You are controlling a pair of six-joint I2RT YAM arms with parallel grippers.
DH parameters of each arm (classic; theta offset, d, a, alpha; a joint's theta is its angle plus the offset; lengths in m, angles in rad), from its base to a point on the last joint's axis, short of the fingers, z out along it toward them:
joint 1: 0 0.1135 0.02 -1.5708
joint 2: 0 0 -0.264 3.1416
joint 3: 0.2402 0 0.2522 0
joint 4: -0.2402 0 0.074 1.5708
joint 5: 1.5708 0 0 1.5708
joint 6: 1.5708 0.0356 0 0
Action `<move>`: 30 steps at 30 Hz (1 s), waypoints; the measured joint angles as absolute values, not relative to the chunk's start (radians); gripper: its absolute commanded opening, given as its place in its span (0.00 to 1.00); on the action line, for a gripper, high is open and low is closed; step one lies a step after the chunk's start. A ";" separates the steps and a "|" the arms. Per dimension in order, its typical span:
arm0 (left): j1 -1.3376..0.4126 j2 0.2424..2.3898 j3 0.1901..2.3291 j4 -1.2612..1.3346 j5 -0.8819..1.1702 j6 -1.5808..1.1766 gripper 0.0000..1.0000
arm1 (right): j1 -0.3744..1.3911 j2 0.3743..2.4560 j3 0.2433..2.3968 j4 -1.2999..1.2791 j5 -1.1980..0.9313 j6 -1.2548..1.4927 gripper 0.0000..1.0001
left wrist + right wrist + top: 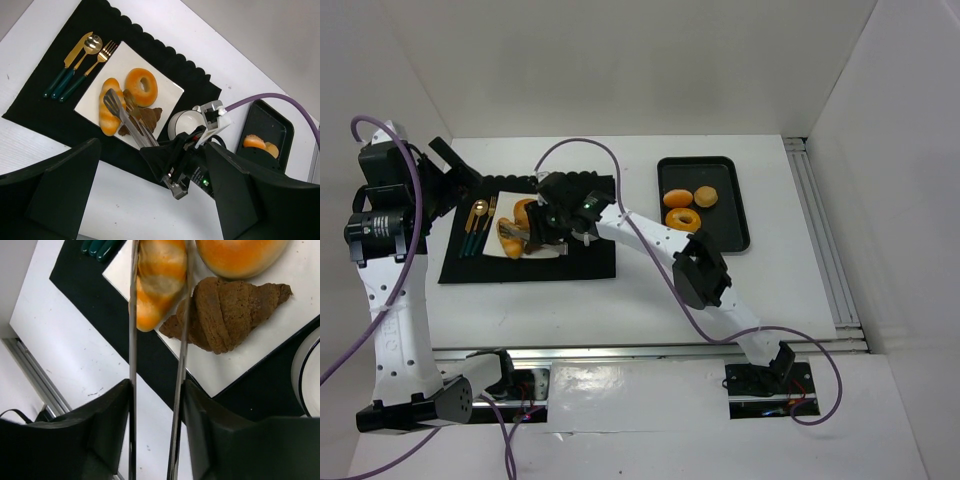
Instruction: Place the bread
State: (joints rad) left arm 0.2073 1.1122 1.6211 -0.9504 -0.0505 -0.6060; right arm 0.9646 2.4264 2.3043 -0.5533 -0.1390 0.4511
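Table (pixel 650 290) carried a black scalloped placemat (pixel 590 262) left of centre in the top view and a black tray (pixel 732 215) at upper right holding three golden bread pieces (pixel 685 210); square white plate (pixel 119 62) sat on the placemat.

Right gripper (pixel 156 410) reached across to the plate, fingers about half open and easing apart on the handles of metal tongs (pixel 127 120); left gripper (pixel 152 165) was up at the left of the top view, spread wide, nothing in it.

Long roll (pixel 160 275) sat between the two tong arms at the top of the right wrist view, both arms against its sides; in the left wrist view it lay along the plate's lower-left edge, and its near end looked to overhang the placemat; couldn't tell whether its full weight was on the plate.

Bagel (pixel 141 87) was just beside it toward the upper right; dark croissant (pixel 227 310) was touching or nearly touching the roll's side; white cup (pixel 182 125) stood off the plate's right corner; gold cutlery (pixel 75 67) lay at upper left on the mat.

My read: placement step, at the set-down/release end; next move called for easing the squeeze further so the tongs sprang off the roll, then lifting straight up and back; sideways drag risked tipping the roll off the edge or shoving the croissant; a small nudge inward before release looked safer.
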 measured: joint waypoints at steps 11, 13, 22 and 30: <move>0.207 1.111 1.621 -0.950 -0.055 -0.606 1.00 | 0.964 2.422 2.304 -0.538 -0.143 0.456 0.65; 0.207 1.111 1.621 -0.950 -0.055 -0.606 1.00 | 0.964 2.409 2.304 -0.538 -0.143 0.456 0.65; 0.207 1.111 1.621 -0.951 -0.055 -0.606 1.00 | 0.955 2.217 2.228 -0.507 -0.123 0.455 0.61; 0.207 1.111 1.621 -0.955 -0.067 -0.606 1.00 | 0.838 1.843 1.821 -0.476 0.015 0.455 0.60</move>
